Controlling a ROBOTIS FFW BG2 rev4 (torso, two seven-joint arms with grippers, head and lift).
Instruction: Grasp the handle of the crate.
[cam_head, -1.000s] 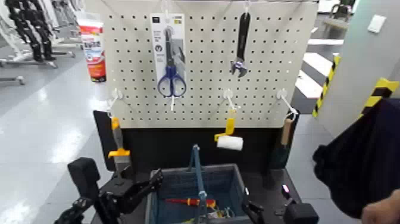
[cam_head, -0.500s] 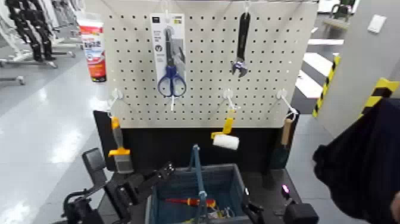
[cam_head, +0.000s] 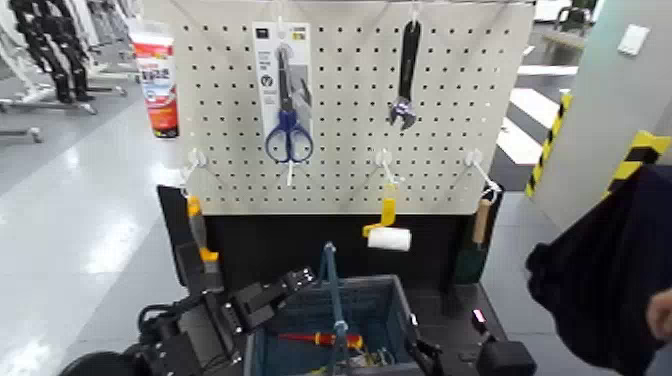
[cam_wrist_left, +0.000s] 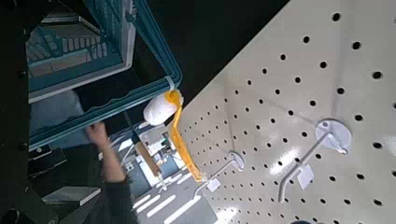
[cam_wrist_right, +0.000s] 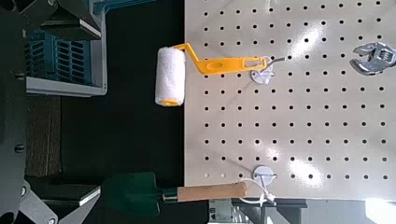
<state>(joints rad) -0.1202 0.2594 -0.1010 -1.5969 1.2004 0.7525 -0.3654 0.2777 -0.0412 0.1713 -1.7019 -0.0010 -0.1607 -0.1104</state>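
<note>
A white pegboard (cam_head: 340, 100) fills the upper middle of the head view, hung with scissors (cam_head: 287, 95), a wrench (cam_head: 405, 75) and a paint roller (cam_head: 385, 232), with grey shop floor (cam_head: 70, 200) open to the left. The crate (cam_head: 385, 305) sits at the bottom centre, its handle (cam_head: 331, 290) arching upright over its middle. The left tool (cam_head: 290, 283) reaches toward the crate's left rim, its fingers open, and the right tool (cam_head: 430, 355) lies low right of the crate, equally open.

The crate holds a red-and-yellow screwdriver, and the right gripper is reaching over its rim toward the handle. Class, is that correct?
Not quite: the left gripper, not the right, reaches over the crate rim toward the handle, as the head view shows. The screwdriver does lie inside.
</note>
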